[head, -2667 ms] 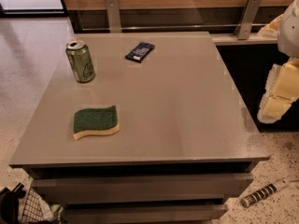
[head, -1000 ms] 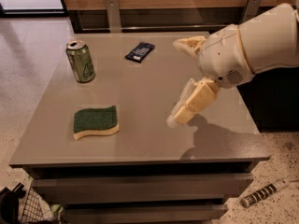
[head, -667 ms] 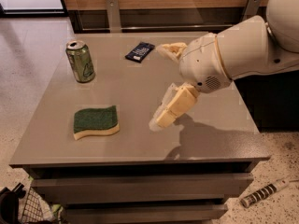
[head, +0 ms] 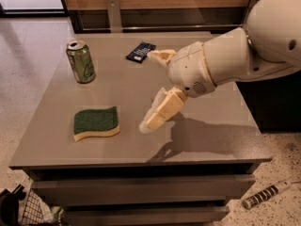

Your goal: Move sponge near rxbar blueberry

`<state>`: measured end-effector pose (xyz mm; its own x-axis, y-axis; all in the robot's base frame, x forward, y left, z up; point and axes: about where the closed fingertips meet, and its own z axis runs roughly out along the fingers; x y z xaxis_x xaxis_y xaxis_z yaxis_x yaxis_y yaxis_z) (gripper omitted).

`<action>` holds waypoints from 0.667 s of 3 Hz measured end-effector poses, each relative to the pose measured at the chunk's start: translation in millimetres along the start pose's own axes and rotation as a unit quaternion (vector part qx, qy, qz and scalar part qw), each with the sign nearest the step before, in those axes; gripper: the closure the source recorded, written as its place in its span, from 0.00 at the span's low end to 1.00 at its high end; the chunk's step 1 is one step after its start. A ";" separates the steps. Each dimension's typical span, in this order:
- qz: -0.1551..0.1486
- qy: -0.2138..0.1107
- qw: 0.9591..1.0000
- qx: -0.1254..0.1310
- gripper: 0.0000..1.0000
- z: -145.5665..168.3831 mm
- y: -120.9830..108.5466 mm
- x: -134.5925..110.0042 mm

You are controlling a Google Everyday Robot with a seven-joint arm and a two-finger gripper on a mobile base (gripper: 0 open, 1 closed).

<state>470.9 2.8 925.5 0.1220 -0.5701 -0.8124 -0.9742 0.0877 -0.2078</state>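
Observation:
The sponge [head: 95,123], dark green on top over pale yellow foam, lies flat near the front left of the grey table [head: 211,140]. The rxbar blueberry [head: 140,52], in a dark navy wrapper, lies at the table's back middle. My gripper [head: 150,89] hangs over the middle of the table, to the right of the sponge and in front of the bar. It is open and empty, with one finger [head: 162,56] close to the bar and the other finger [head: 162,111] pointing down towards the tabletop. It touches neither object.
A green soda can [head: 81,61] stands upright at the back left of the table. A wooden wall with metal posts runs behind the table. A wire basket [head: 28,211] sits on the floor at the front left, and a striped stick [head: 265,194] lies on the floor at the right.
My arm has swung in from the right edge across the table towards the left. The gripper is now nearer the sponge. The sponge, bar and can have not moved.

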 end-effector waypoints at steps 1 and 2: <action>0.000 -0.048 0.999 -0.020 0.00 34.4 -7.9 -0.6; 0.005 -0.074 0.997 -0.038 0.00 58.9 -8.4 2.2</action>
<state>490.6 48.9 893.4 0.1337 -0.4428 -0.8866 -0.9863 0.0280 -0.1628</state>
